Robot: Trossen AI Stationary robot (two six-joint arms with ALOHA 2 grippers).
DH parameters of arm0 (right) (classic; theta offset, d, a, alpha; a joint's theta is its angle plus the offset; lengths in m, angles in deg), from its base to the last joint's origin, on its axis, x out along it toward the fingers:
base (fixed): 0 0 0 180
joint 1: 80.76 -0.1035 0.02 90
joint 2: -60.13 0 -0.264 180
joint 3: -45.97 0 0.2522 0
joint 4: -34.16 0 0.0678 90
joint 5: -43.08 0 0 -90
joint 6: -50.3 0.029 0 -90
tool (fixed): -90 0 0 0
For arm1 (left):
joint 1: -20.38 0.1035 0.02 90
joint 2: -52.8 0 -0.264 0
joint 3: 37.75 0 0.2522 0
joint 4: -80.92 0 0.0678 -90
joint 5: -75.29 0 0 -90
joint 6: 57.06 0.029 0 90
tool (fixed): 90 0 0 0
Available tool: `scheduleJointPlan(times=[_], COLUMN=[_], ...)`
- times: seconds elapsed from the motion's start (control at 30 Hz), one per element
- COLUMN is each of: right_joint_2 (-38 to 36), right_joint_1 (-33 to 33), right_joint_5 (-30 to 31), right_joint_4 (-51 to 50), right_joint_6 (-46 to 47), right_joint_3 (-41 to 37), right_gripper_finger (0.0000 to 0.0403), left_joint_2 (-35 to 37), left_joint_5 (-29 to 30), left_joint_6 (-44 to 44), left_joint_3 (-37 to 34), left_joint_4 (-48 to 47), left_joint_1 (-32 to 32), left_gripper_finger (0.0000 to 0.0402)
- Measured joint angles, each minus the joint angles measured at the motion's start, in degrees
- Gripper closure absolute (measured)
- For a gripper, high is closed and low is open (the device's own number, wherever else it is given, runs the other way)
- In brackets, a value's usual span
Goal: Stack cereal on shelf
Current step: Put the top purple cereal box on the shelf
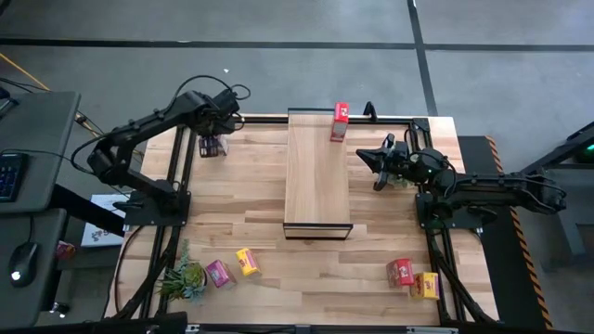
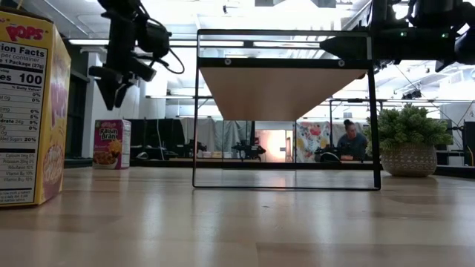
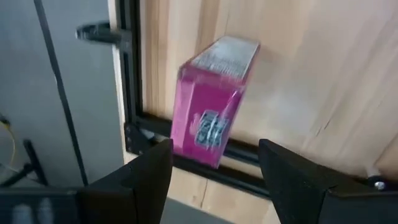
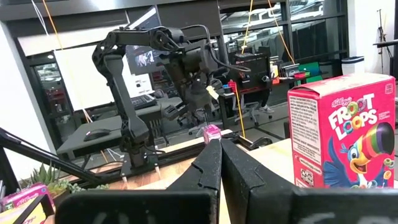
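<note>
At the upper left of the high view, the left gripper [image 1: 215,128] hangs over a magenta cereal box [image 1: 213,146] standing by the table's back-left edge; the arm partly covers the box there. The left wrist view shows it clearly: the magenta box [image 3: 213,99] stands free between and beyond 2 dark fingers [image 3: 140,180] held wide apart, touching neither. In the low view that gripper [image 2: 117,76] hangs above the same box [image 2: 111,144], with a clear gap between them.

At lower left of the high view lie a green plant [image 1: 185,277], a second magenta box [image 1: 219,273] and a yellow box [image 1: 247,262]; their print is too small to read. A yellow box [image 2: 31,111] fills the low view's left edge, cut off by the frame.

In the centre stands the shelf [image 1: 316,172], with a red cereal box [image 1: 340,122] at its far end. The low view shows only the shelf's underside [image 2: 282,92], so that box is hidden there. The right wrist view shows it as a Froot Loops box [image 4: 342,132], cut off at the bottom.

Right of the shelf, the right gripper [image 1: 368,158] hovers with its jaws together, the fingers [image 4: 211,165] pressed against each other and holding nothing. At lower right sit a red box [image 1: 401,272] and a yellow box [image 1: 426,284], touching.
</note>
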Motion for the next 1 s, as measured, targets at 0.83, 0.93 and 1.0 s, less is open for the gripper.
scheduleJointPlan(times=[0.83,0.93,1.0], right_joint_2=[0.0,0.0,0.0], right_joint_1=[0.0,0.0,0.0], right_joint_5=[-0.2,-0.2,-0.2], right_joint_4=[-0.5,-0.5,-0.5], right_joint_6=[0.1,0.1,0.1], right_joint_3=[0.0,0.0,0.0], right_gripper_finger=[0.0403,0.0403,0.0403], left_joint_2=[0.4,0.3,0.4], left_joint_5=[-3.9,-2.7,-2.6], left_joint_6=[15.1,15.2,15.6], left_joint_3=[-6.1,-6.6,-6.6], left_joint_4=[8.8,11.8,12.0], left_joint_1=[3.2,3.4,3.6], left_gripper_finger=[0.0174,0.0174,0.0174])
